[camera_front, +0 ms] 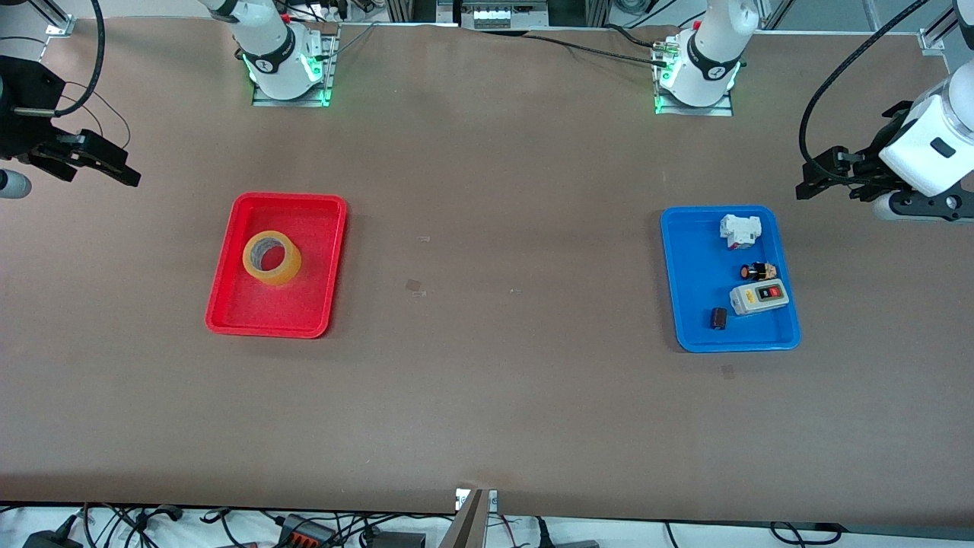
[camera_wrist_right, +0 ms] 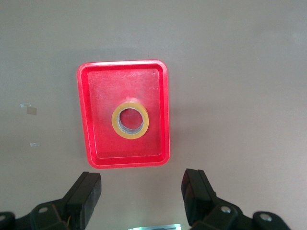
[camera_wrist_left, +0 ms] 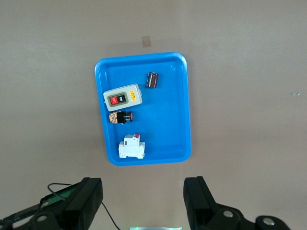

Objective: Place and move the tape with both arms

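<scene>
The tape [camera_front: 272, 258], a yellowish ring with a wide open core, lies flat in the red tray [camera_front: 289, 199] toward the right arm's end of the table. It also shows in the right wrist view [camera_wrist_right: 130, 120], in the middle of the red tray [camera_wrist_right: 165, 110]. My right gripper [camera_front: 99, 164] is open and empty, held high over bare table at that end, apart from the tray; the right wrist view [camera_wrist_right: 142, 184] shows its spread fingers. My left gripper [camera_front: 833, 183] is open and empty, held high over the table's other end [camera_wrist_left: 144, 189].
A blue tray [camera_front: 673, 274] toward the left arm's end holds a white breaker [camera_front: 740, 230], a black push button [camera_front: 757, 271], a grey switch box [camera_front: 759, 297] and a small black cylinder [camera_front: 718, 318]. The left wrist view shows this tray [camera_wrist_left: 172, 105] too.
</scene>
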Motion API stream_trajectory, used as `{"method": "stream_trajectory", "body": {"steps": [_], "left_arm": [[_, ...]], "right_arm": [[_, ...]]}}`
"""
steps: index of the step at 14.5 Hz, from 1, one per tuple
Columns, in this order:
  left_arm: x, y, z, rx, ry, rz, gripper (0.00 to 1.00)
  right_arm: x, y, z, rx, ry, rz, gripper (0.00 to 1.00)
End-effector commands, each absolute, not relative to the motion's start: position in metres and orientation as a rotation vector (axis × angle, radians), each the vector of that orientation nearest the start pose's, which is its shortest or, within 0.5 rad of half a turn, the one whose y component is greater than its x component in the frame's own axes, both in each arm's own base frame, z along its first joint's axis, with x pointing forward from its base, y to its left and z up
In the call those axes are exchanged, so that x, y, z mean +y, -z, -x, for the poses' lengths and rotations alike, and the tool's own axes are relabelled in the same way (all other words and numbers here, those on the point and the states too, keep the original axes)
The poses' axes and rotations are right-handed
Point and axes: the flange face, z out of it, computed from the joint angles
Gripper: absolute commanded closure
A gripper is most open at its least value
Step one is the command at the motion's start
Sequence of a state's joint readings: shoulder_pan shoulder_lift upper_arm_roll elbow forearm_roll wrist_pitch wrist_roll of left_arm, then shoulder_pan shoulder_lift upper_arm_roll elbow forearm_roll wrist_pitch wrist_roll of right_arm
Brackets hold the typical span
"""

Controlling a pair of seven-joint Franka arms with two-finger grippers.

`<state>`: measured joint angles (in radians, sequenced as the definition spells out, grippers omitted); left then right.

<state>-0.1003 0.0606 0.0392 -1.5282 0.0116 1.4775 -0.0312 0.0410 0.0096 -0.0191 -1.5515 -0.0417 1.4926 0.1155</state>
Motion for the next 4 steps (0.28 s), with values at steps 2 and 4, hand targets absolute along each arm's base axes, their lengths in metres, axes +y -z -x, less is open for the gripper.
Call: {"method": "stream_trajectory", "body": {"steps": [2, 4], "left_arm": [[-0.035, -0.6089, -0.558, 0.093, -0.163, 3.103, 0.0], [-0.035, -0.6089, -0.558, 0.093, -0.163, 3.103, 0.0]], "right_arm": [[0.0057, -0.6309, -0.5374, 0.13, -0.077, 3.183, 0.01], [0.0057, -0.631, -0.5375, 0.128, -0.074, 3.183, 0.01]]}}
